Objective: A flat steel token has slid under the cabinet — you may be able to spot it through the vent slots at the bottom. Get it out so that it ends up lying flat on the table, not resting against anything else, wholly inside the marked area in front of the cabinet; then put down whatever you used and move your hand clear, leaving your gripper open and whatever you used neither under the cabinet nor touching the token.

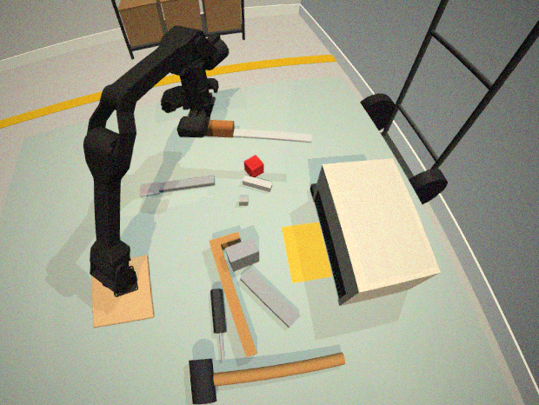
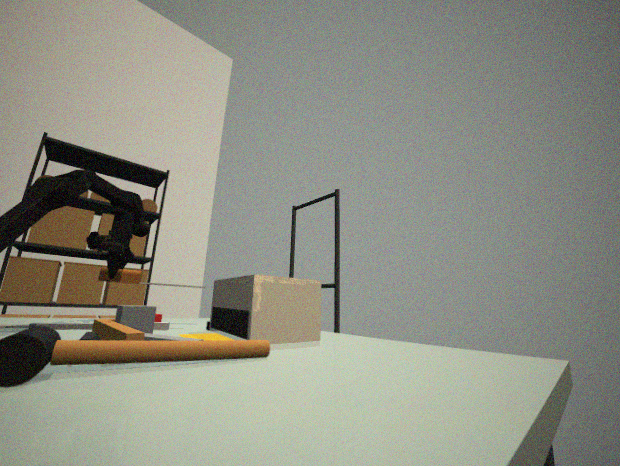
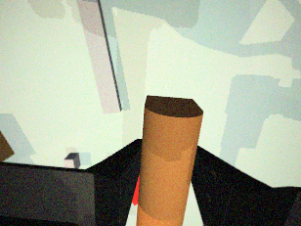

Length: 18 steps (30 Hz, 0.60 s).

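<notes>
My gripper [image 1: 206,127] [image 2: 115,274] [image 3: 164,147] is shut on the wooden handle [image 1: 222,128] [image 2: 131,276] [image 3: 168,170] of a long flat-bladed tool, high above the table's far part. Its thin pale blade [image 1: 274,135] [image 2: 175,285] points toward the cabinet side, roughly level, and touches nothing visible. The cream cabinet [image 1: 379,222] [image 2: 285,310] stands on the table with a dark opening along its lower front. The yellow marked area [image 1: 304,252] [image 2: 205,337] lies in front of it, with nothing on it. The steel token is not visible in any view.
A red cube [image 1: 254,165] [image 2: 158,317], white block [image 1: 256,182], small grey cube [image 1: 243,200] and grey bar [image 1: 187,184] lie mid-table. Nearer are an orange L-shaped piece [image 1: 233,291], grey block [image 1: 243,255], grey plate [image 1: 270,297], screwdriver [image 1: 218,311] and hammer [image 1: 278,369] [image 2: 160,351].
</notes>
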{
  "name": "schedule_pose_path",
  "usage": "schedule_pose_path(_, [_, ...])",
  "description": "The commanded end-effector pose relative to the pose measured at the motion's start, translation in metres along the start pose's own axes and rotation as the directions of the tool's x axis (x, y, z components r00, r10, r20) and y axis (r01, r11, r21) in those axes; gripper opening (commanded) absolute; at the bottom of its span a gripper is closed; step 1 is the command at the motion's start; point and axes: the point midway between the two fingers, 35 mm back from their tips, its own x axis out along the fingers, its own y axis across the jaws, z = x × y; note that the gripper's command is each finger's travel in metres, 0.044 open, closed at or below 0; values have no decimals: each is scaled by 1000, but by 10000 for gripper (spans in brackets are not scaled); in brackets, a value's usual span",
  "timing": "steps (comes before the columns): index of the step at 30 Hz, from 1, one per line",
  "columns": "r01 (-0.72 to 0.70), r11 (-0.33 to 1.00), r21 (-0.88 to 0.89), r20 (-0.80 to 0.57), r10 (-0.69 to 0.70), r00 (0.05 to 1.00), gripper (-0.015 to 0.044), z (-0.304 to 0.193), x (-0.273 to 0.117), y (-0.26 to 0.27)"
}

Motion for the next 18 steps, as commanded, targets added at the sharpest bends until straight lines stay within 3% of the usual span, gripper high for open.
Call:
schedule_pose_path(1, [4,1000,-12,-7,-4,1000,0,0,-3,1])
schedule_pose_path(18, [-3,1000,-29,-5,3,1000,0,0,-3,8])
